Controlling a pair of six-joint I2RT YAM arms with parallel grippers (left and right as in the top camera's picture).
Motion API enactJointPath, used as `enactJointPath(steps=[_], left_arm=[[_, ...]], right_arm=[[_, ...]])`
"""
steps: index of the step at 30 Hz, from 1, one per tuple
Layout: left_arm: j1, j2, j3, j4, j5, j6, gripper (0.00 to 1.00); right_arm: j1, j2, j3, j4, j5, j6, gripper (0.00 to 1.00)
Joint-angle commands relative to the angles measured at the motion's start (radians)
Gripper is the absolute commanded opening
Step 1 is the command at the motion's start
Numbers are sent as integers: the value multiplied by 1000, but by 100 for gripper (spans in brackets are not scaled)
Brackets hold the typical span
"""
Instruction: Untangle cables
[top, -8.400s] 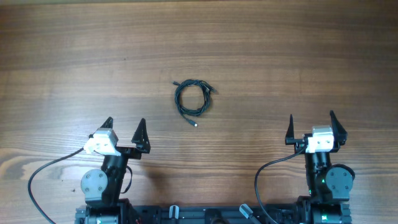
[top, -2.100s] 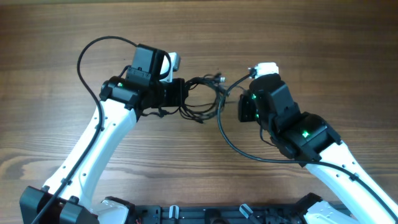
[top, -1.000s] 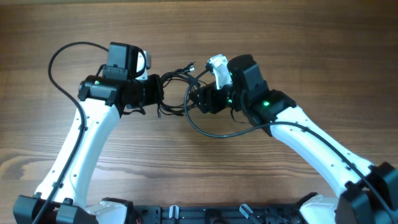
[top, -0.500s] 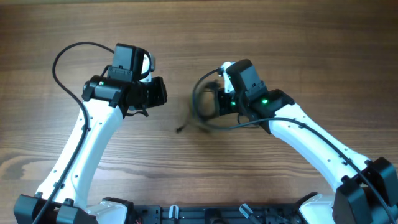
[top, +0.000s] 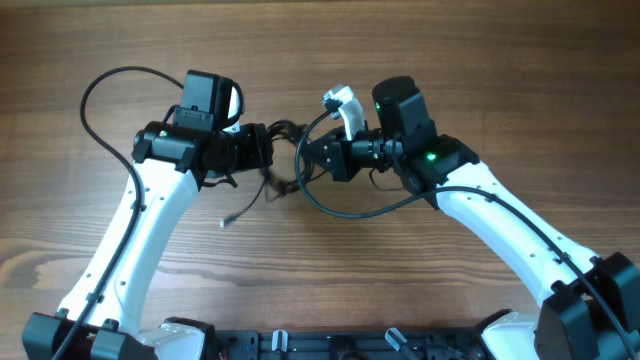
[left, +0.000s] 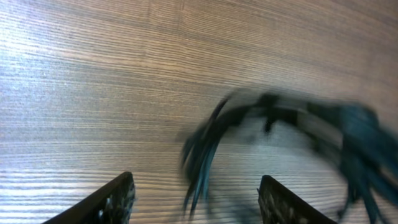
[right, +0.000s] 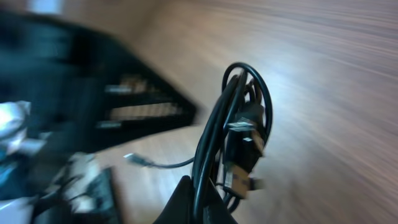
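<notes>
The cables (top: 281, 160) are a small dark tangled coil hanging between my two grippers over the wooden table (top: 480, 70). One thin end with a small plug (top: 226, 221) trails down to the left. My right gripper (top: 306, 160) is shut on the coil's strands; in the right wrist view the loops (right: 245, 118) and a plug (right: 241, 158) stand just past its closed tips (right: 202, 198). My left gripper (top: 262, 152) is open, its fingers (left: 118, 198) spread wide, with blurred cable strands (left: 200, 163) reaching down between them, gripped by neither finger.
Thick black arm cables loop behind the left arm (top: 100, 95) and under the right arm (top: 350, 208). The left arm shows as a dark blur (right: 93, 87) close to the coil in the right wrist view. The robot bases (top: 300, 345) sit at the near edge.
My left gripper has opened and let go of the coil. My right gripper shut on the coil and swung it, then carried it back toward the left gripper; a loose end now trails lower left.
</notes>
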Motion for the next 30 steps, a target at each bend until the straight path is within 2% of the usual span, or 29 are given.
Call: enactJointPath(steps=[1,3,4,5,6,7,9,10,11,12,13,15,16,17,18,20,30], left_arm=[[-1,-22,10,6,-5,2,70],[-1,-22,10,11,-5,2,69],[-1,-22,10,14,-5,1,63],[-1,-22,10,15,-5,1,43],[-1,-22,10,18,-5,1,18],[-1,-22,10,20,-5,1,4],[-1,-22,10,26,-5,1,4],[-1,-22,10,30,-1,0,14],[-1,-22,10,34,7,-1,28],[-1,-22,10,37,13,-3,34],[-1,-22,10,38,24,-3,35],[-1,-22,10,37,29,-3,27],[-1,-22,10,37,29,-3,20],[-1,-22,10,36,29,-3,19],[-1,-22,10,34,29,-3,23],[-1,-22,10,29,32,-3,37],[-1,-22,10,13,78,-2,40]], right_arm=[[2,-37,42,-4,-160,-34,4],[2,-63,42,-17,-162,-31,4],[2,-79,42,-22,-171,-30,4],[2,-92,42,-25,-180,-29,4],[2,-113,42,-26,-186,-24,4],[2,-126,42,-26,-185,-13,4],[2,-155,42,-25,-185,-6,4],[2,-168,42,-25,-185,-7,4],[2,-183,42,-25,-184,-7,4],[2,-189,42,-26,-182,-6,4],[2,-191,42,-26,-182,-6,4],[2,-191,42,-33,-182,1,4],[2,-191,42,-40,-182,0,4],[2,-191,42,-49,-182,0,4],[2,-191,42,-55,-181,-4,4],[2,-191,42,-60,-158,-6,4],[2,-188,42,-151,91,-45,4]])
